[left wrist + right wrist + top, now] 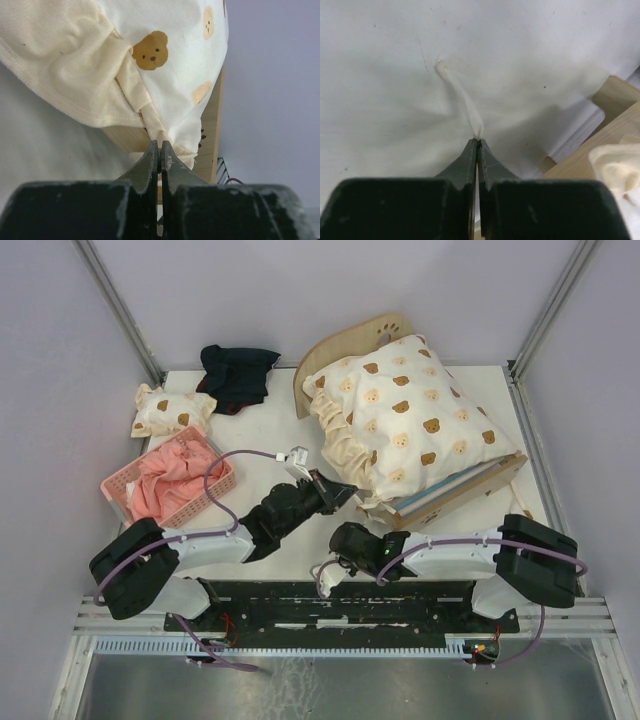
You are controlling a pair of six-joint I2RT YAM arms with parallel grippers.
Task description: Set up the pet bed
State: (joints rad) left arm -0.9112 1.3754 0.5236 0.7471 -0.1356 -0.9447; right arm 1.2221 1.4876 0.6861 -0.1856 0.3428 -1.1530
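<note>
Over on the left there's a pink basket (222, 483) with a pink cloth (165, 485) inside, and a small bear pillow (170, 410) and a dark cloth (238, 375) behind it. Then the left gripper (160, 150) is pinched tight on the bear quilt (165, 30) at its corner. Next, the right gripper (477, 145) is closed too, nipping a thin cream strap. Far right, the pet bed (470, 488) sits buried under that quilt.

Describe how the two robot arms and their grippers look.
The left arm and right arm have black joint housings and pale grey links, each trailing a purple cable. The left gripper and right gripper are dark, scuffed and taper to thin tips.
</note>
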